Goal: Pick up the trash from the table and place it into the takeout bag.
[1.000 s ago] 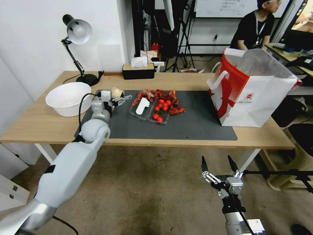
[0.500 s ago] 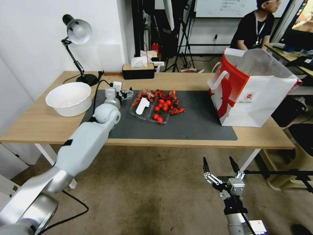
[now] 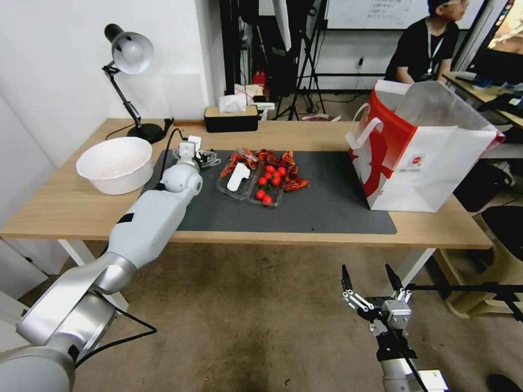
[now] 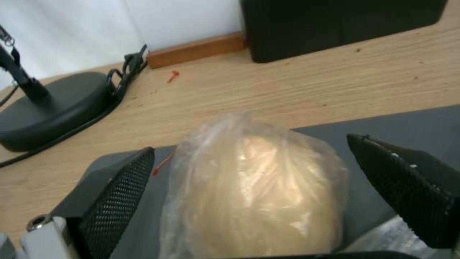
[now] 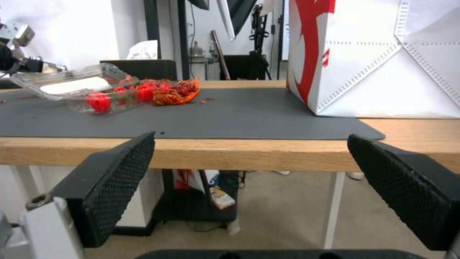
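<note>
Nearest, below the table's front edge: right gripper (image 3: pixel 370 279), parked low over the floor, fingers spread wide apart, nothing between them. From its wrist camera, black textured pads (image 5: pixel 120 187) framing the light-wood table (image 5: pixel 239 154) edge-on.

Farther in, on the dark grey mat (image 3: pixel 327 207): clear plastic tray (image 3: pixel 251 182) holding cherry tomatoes (image 3: pixel 269 182) and a white label, red crayfish shells (image 3: pixel 283 163) heaped just behind and beside it. White bowl (image 3: pixel 115 164) on bare wood off the mat's left edge.

At the mat's far-left corner: left gripper (image 3: pixel 207 158), arm stretched across the table. Fingers open, pads (image 4: pixel 122 194) standing apart on either side of a pale wad wrapped in clear film (image 4: pixel 254 194); wad resting on the mat between them, contact with the pads not evident.

Right end of the table: red-and-white takeout bag (image 3: pixel 419 158), upright, mouth open, white handles up.

Along the back: black tissue box (image 3: pixel 231 118), desk lamp (image 3: pixel 131 54) with round black base (image 4: pixel 53 108) and cord.
</note>
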Tool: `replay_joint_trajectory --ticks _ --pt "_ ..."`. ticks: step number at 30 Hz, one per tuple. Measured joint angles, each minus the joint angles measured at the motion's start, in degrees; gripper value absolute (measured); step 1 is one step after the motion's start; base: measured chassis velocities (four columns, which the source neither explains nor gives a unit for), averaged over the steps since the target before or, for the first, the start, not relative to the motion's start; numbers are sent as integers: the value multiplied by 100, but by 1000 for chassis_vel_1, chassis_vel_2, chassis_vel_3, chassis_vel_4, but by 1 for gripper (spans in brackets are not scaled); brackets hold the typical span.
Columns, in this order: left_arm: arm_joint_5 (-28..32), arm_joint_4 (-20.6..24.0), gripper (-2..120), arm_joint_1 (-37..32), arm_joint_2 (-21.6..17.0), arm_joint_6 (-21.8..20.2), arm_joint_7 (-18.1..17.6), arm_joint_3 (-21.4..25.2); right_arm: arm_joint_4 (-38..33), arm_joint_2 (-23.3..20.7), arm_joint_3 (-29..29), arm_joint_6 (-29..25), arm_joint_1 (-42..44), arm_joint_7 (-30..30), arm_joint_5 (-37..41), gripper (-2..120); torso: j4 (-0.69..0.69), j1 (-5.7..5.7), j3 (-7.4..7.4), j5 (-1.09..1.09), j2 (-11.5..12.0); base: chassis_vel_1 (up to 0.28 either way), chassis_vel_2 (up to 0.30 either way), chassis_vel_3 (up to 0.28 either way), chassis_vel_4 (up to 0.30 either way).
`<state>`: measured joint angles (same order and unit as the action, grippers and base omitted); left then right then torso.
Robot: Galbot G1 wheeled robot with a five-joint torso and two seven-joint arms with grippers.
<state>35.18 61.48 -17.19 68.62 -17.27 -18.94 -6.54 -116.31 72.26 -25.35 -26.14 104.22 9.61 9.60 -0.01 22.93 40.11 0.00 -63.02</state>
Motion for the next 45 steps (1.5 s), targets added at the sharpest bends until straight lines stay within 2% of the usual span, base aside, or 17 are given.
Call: replay_joint_trajectory --ticks 5,9,15,29,32,33,34,35,37,38,42,45 --pt "-28 -429 100 143 66 -62 11 4 38 -14 -1 -21 -2 3 12 100 2 -1 -1 -1 0 0 0 0 0" --pt "181 -604 100 244 34 -186 7 -7 0 -107 14 68 -83 3 128 100 1 -1 -1 0 0 0 0 0 0" --pt "751 -713 100 330 -42 -537 18 -24 4 -230 -61 97 -98 5 324 100 0 -1 -1 0 0 0 0 0 0" --pt "877 -594 98 70 -26 -583 137 278 35 -104 84 95 -32 2 161 100 1 -1 -1 1 0 0 0 0 0" --pt "858 -548 86 24 -53 -586 140 319 35 -106 83 93 -14 1 141 100 0 -1 -2 0 -1 0 0 0 0" --pt "858 -548 86 24 -53 -586 140 319 35 -106 83 93 -14 1 141 100 0 -1 -2 0 -1 0 0 0 0" --pt "848 -547 79 19 -57 -578 140 328 34 -105 86 92 -9 -1 133 100 0 -2 -1 0 -1 0 0 0 0" --pt "844 -547 79 19 -59 -573 140 332 32 -104 87 92 -7 -2 127 100 0 -1 -1 0 -1 0 0 0 0" --pt "833 -553 66 24 -74 -537 140 344 9 -94 89 91 8 -2 112 100 1 -1 -1 0 -1 0 0 0 0" --pt "833 -553 66 24 -74 -537 140 344 9 -94 89 91 8 -2 112 100 1 -1 -1 0 -1 0 0 0 0" --pt "807 -527 48 30 -90 -481 139 382 -14 -91 82 86 36 -4 98 100 3 -1 -1 -1 0 0 0 0 0" --pt "773 -488 40 25 -94 -453 147 394 -15 -93 79 84 40 -5 97 100 2 -1 0 0 0 0 0 0 0"
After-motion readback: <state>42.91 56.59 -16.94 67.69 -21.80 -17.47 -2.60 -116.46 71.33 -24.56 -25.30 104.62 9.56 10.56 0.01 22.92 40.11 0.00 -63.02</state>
